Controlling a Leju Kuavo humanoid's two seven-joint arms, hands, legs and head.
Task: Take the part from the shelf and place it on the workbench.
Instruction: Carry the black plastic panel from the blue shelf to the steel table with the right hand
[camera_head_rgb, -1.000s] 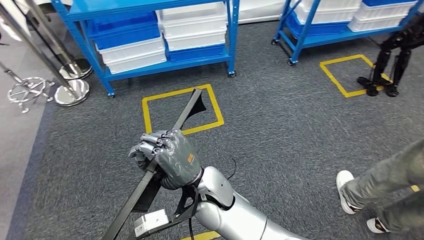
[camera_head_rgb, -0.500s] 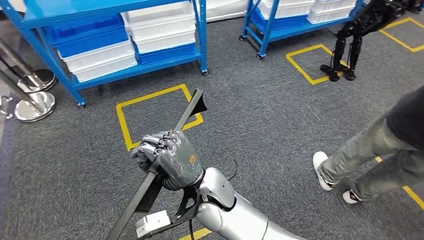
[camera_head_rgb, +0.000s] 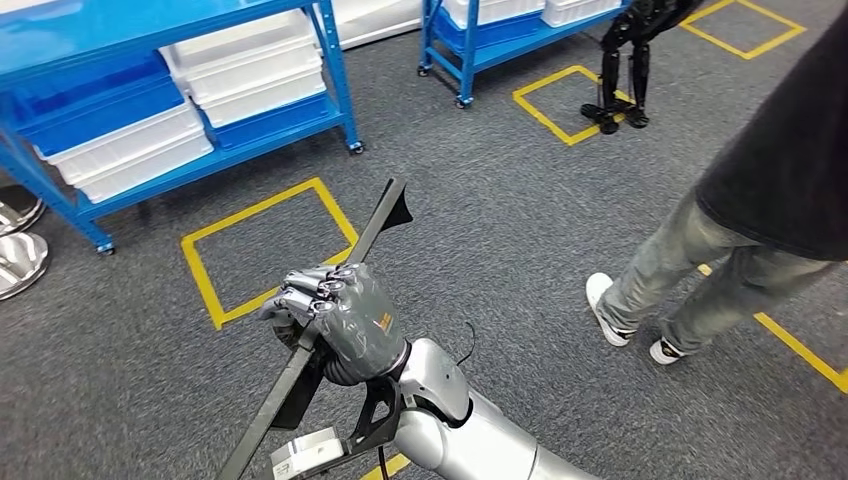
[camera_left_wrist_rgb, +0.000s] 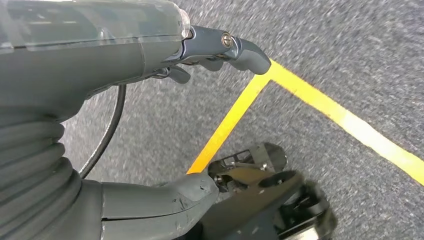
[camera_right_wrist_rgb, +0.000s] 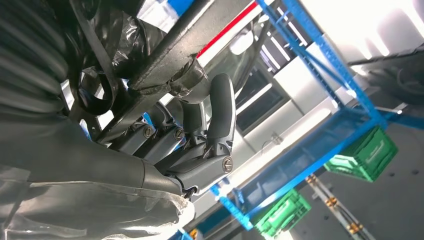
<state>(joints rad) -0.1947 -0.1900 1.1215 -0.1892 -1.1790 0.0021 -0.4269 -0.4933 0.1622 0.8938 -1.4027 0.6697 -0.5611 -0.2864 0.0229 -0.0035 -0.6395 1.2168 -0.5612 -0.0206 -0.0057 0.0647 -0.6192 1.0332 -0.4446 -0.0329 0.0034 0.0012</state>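
The part (camera_head_rgb: 375, 225) is a long black metal bar with a flared far end, slanting up over the grey carpet in the head view. My right hand (camera_head_rgb: 340, 315) grips it around the middle, fingers wrapped tight. In the right wrist view the fingers (camera_right_wrist_rgb: 220, 115) curl round the same dark bar (camera_right_wrist_rgb: 200, 30). My left hand (camera_left_wrist_rgb: 100, 45) hangs over the floor in the left wrist view, fingers (camera_left_wrist_rgb: 235, 47) and thumb (camera_left_wrist_rgb: 165, 195) apart, holding nothing.
A blue shelf (camera_head_rgb: 335, 60) with white and blue bins stands at the back left, a second shelf (camera_head_rgb: 470, 45) behind. A yellow floor square (camera_head_rgb: 200, 275) lies ahead. A person (camera_head_rgb: 720, 230) stands close on the right. Black robot legs (camera_head_rgb: 620, 70) stand far right.
The camera has turned right, so shelves and floor square slid left. The person has come further into the picture. My right hand keeps its hold on the part.
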